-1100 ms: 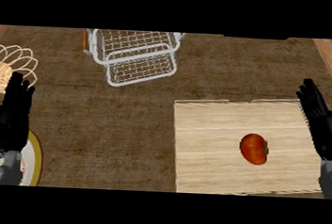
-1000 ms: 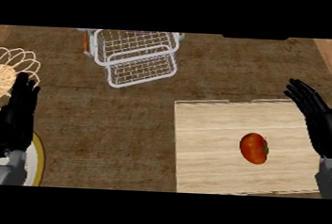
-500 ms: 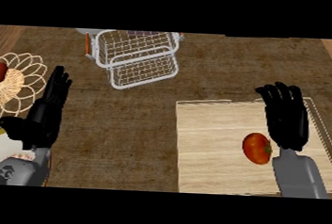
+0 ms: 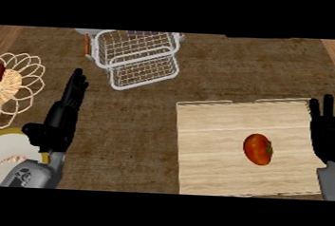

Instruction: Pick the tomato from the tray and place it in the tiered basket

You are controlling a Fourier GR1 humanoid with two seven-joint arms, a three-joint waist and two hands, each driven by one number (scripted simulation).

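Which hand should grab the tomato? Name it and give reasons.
Right hand: it hovers open at the tray's right edge, beside the tomato. The left hand is across the counter, far from the tray.

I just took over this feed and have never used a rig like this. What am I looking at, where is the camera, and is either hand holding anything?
The view comes from the robot's head, looking steeply down at a brown counter. The two black hands on grey forearms belong to the robot: the left hand is at the left and the right hand at the right edge. Both have straight fingers and hold nothing.

On the counter lies a pale wooden tray with a red tomato on it, untouched. At the top is the white wire tiered basket, where the tomato should go. At the left edge sits a woven wire bowl with something red inside, and below it part of a plate.
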